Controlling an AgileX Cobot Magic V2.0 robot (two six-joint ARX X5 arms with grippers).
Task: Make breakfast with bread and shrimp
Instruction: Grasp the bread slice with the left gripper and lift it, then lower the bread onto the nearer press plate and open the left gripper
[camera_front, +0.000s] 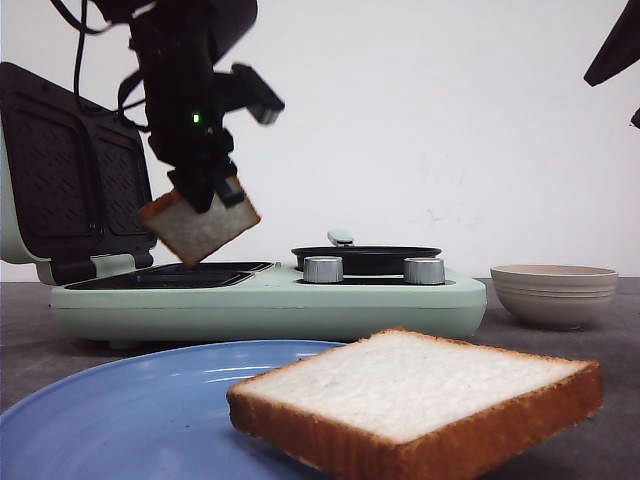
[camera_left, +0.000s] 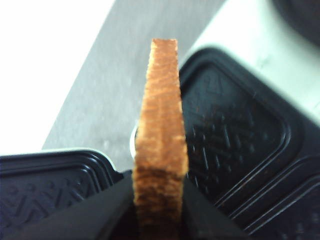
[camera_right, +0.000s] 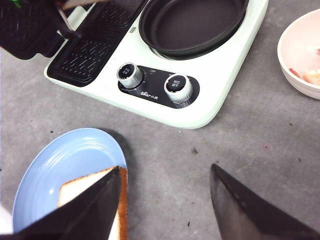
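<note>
My left gripper (camera_front: 206, 196) is shut on one slice of bread (camera_front: 198, 228), which hangs tilted in the air above the black grill plate (camera_front: 180, 275) of the open sandwich maker. The left wrist view shows that slice's brown crust edge (camera_left: 160, 125) pinched between the fingers of the left gripper (camera_left: 158, 176). The other slice of bread (camera_front: 420, 395) lies on the blue plate (camera_front: 120, 410) at the front. My right gripper (camera_right: 166, 166) is open high over the table beside that plate (camera_right: 65, 160). The shrimp (camera_right: 312, 76) lies in a white bowl (camera_right: 295, 45).
The pale green appliance (camera_front: 270, 305) has its lid (camera_front: 70, 170) standing open at the left, a black round pan (camera_front: 365, 258) on its right half and two silver knobs (camera_front: 322, 269) on its front. The bowl (camera_front: 553, 290) stands to the right of it.
</note>
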